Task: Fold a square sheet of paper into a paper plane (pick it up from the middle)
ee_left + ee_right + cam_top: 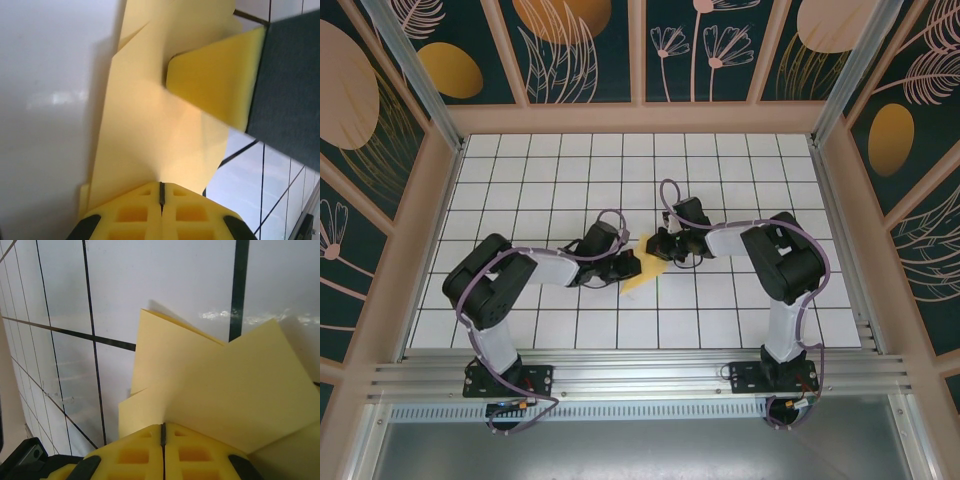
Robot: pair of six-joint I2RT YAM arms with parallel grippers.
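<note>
Mid-table, both arms are meeting over the sheet of paper (638, 270). It is lying partly folded on the white tiled table (720, 180), with one flap lifting up.

Left gripper (161, 192) is pinching one edge, jaws pressed together on the paper. Right gripper (163, 432) is pinching from the opposite side, jaws likewise together on a folded layer.

Looks like a fold is being set; which crease exactly, I'm not managing to tell from these angles.

Doing it well:
- Both pinches should be pulling the layers flush, so the edges are lining up before anything is pressed.
- Tension needs staying even, with no twist. Thin paper is going to skew or tear otherwise.
- The crease should be going down flat against the table, centre outward.
</note>
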